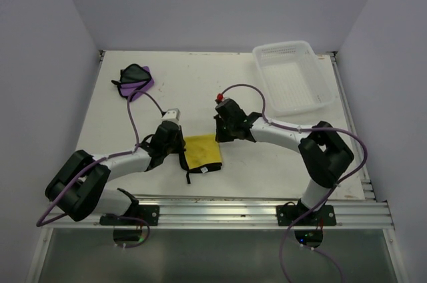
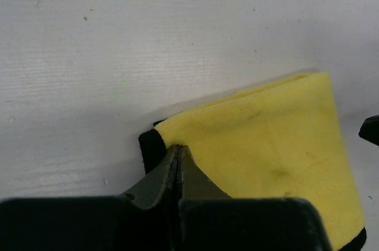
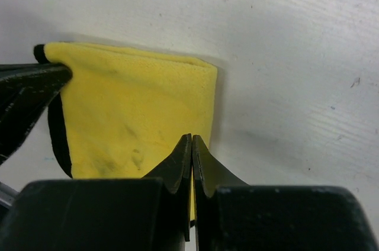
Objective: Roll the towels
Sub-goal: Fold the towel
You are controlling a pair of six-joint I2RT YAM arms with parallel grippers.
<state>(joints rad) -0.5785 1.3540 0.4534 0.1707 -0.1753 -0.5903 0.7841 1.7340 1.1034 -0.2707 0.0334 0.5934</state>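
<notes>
Left wrist: soft folded yellow towel (image 2: 278,138)

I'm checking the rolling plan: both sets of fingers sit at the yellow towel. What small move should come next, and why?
The left fingers and right fingers are shut at edges of the yellow towel, which lies flat, unrolled; whether they pinch cloth is unclear. So probably lift both slightly and curl that side over to start the roll.

Enclosure: white counter (image 1: 200,89) boxed by plain walls (image 1: 220,3).
The counter has a matte, lightly scuffed white surface; pale lavender-grey walls close it on the left, rear and right; an aluminium rail (image 1: 220,211) runs along the near edge; lighting is even.
</notes>
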